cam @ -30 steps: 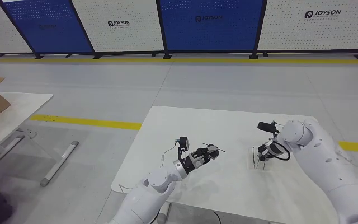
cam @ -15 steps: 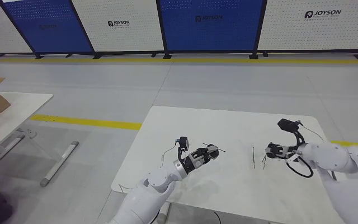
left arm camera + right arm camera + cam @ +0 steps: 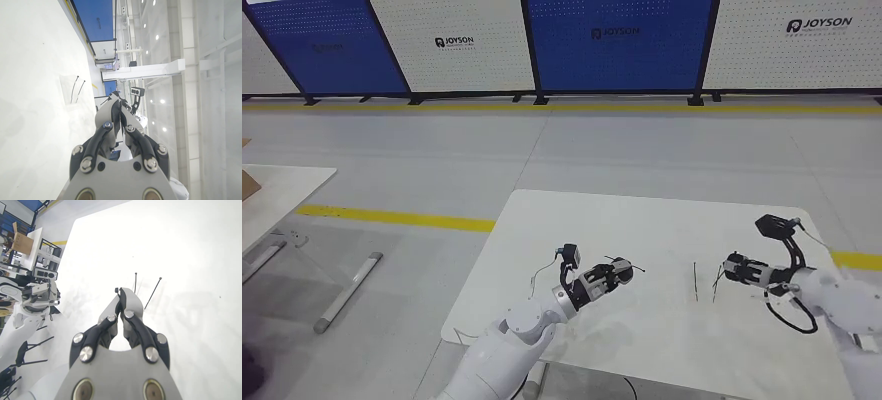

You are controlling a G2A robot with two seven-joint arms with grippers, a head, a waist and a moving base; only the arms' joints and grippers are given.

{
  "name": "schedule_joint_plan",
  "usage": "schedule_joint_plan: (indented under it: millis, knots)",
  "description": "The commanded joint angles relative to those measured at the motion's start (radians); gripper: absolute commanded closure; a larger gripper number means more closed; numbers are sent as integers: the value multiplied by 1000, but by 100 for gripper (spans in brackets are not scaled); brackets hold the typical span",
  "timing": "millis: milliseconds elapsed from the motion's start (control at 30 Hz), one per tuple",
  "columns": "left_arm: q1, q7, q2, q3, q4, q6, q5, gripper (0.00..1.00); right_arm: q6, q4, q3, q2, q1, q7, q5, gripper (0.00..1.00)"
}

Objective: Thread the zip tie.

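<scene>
White table point(image 3: 642, 215) below, left gripper point(image 3: 115, 97) and right gripper point(image 3: 120, 291) each pinch a light, whippy-looking zip tie point(image 3: 116, 289) (best held near its head).

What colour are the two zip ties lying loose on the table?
Black, both zip ties, against the white table. Right wrist view shows them best.
</scene>
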Motion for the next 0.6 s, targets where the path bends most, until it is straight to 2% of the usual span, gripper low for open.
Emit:
schedule_joint_plan:
  millis: [0,67,133,200,300,400,467,500,567]
  knots:
    - [0,0,0,0,0,0,0,100,9,1,-21,-4,-10,-54,-19,100]
    - [0,0,0,0,0,0,0,100,12,0,-25,-10,-16,-106,27,100]
    - [0,0,0,0,0,0,0,100,0,-7,6,-14,-36,-196,105,100]
    - [0,0,0,0,0,0,0,100,-37,-25,41,-16,-78,-285,169,100]
    - [0,0,0,0,0,0,0,100,-75,-64,64,-19,-138,-397,194,100]
    - [0,0,0,0,0,0,0,100,-9,-125,59,-27,-193,-565,150,100]
    - [0,0,0,0,0,0,0,100,63,-154,20,-39,-217,-724,92,100]
    - [0,0,0,0,0,0,0,100,79,-160,-10,-45,-221,-756,80,100]
    - [0,0,0,0,0,0,0,100,79,-160,-10,-45,-221,-756,80,100]
